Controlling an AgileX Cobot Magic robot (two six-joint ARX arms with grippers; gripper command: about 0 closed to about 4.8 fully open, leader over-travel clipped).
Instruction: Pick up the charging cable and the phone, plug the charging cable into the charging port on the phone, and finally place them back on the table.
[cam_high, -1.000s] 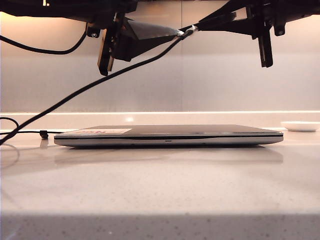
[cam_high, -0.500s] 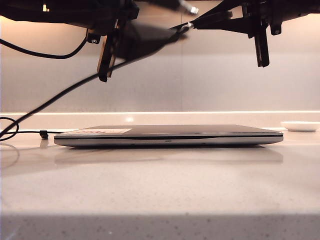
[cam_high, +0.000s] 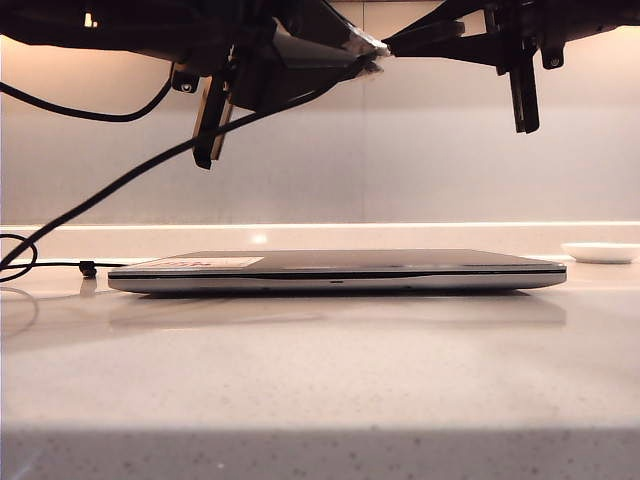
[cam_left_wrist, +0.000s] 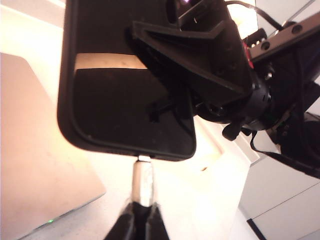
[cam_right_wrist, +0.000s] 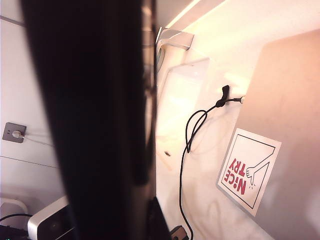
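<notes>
One phone (cam_left_wrist: 125, 95), thin black slab, held in the air above the table (cam_high: 320, 380). One charging cable (cam_high: 120, 185), thin black cord, its silver plug tip (cam_left_wrist: 143, 175) at the phone's bottom-edge charging port (cam_left_wrist: 144, 158). Left gripper (cam_left_wrist: 140, 220) clamped shut on the plug; right gripper (cam_left_wrist: 200, 60) grips the phone. One closed laptop (cam_high: 335, 270) below.
</notes>
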